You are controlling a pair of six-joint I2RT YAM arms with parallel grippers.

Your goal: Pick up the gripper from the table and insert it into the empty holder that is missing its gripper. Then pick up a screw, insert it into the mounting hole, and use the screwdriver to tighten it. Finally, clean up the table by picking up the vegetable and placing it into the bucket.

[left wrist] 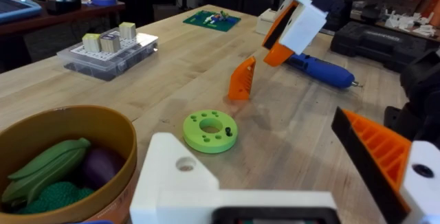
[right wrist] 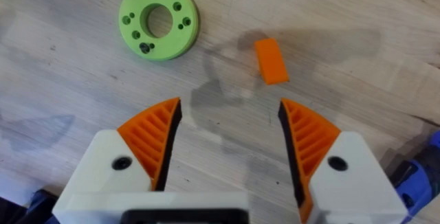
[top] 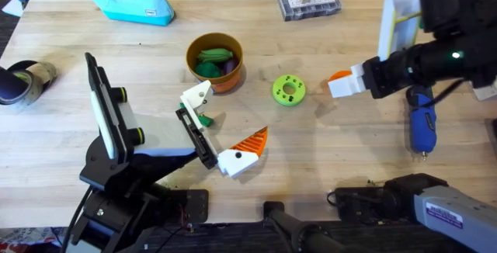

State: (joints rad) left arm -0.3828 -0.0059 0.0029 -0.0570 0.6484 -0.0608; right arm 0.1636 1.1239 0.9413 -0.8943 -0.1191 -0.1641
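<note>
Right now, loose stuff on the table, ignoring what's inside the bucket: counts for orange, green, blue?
Orange: 2 (gripper, bucket)
Green: 3 (holed disc, small partly hidden green item, green board at the far end)
Blue: 2 (screwdriver, teal-blue pouch)
Total: 7

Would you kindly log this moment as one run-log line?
right hand open above gripper, not touching | holder empty | screwdriver lying on table

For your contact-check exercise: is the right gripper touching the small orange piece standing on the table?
Apart. In the right wrist view the right gripper has its fingers spread, and the orange piece stands beyond them with bare table between.
</note>
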